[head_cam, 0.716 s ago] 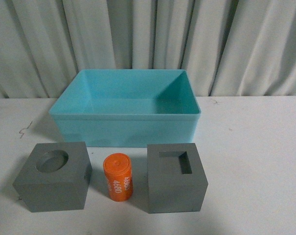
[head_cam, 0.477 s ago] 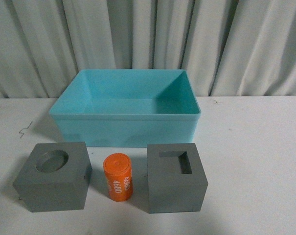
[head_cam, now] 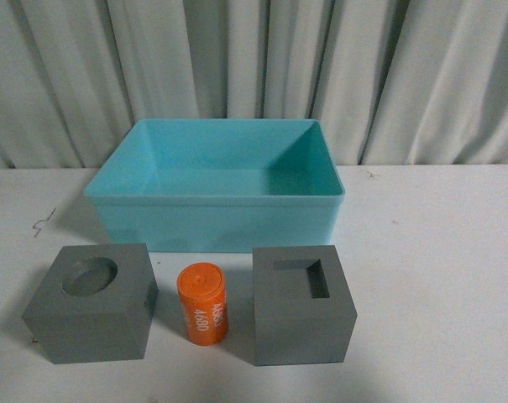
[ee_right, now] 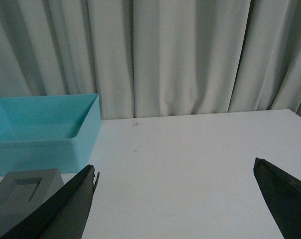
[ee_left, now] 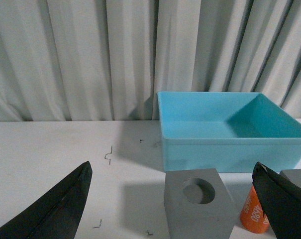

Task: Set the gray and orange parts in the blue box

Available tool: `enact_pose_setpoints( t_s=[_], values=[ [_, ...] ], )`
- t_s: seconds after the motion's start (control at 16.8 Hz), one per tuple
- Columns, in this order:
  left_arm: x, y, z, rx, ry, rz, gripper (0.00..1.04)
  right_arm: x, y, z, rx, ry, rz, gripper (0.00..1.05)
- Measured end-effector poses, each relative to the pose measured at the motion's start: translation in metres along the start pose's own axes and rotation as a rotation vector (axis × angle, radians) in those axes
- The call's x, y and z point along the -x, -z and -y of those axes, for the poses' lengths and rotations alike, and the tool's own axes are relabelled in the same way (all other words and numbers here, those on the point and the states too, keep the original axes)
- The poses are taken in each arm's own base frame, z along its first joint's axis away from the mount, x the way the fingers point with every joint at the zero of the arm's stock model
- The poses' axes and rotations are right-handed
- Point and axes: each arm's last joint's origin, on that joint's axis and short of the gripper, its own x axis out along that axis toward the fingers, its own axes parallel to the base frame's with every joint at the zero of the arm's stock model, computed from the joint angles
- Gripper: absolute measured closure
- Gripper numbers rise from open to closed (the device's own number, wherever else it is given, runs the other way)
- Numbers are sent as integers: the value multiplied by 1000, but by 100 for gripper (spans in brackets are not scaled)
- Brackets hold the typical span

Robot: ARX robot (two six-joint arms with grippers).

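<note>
Table [ee_left: 50, 149], round-recess cube [ee_left: 197, 206] before left hand [ee_left: 171, 167]

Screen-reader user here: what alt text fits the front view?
An empty light-blue box sits on a white table, curtains behind. Nearer the camera stand a gray cube with a round recess, an upright orange cylinder and a gray cube with a square recess, left to right.
</note>
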Motion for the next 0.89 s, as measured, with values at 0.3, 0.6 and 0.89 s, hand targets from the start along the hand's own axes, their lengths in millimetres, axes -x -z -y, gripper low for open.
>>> enact_pose_setpoints(
  t_s=[0.3, 0.6, 0.89],
  values=[
    [0, 0, 0, 0, 0, 0, 7, 0, 0, 0, 0, 0, 0, 6],
    [0, 0, 0, 0, -1, 0, 7, -1, 1, 1, -56, 122, -267, 6],
    [0, 0, 0, 0, 0, 0, 7, -121, -50, 28, -19, -76, -419, 6]
  ],
)
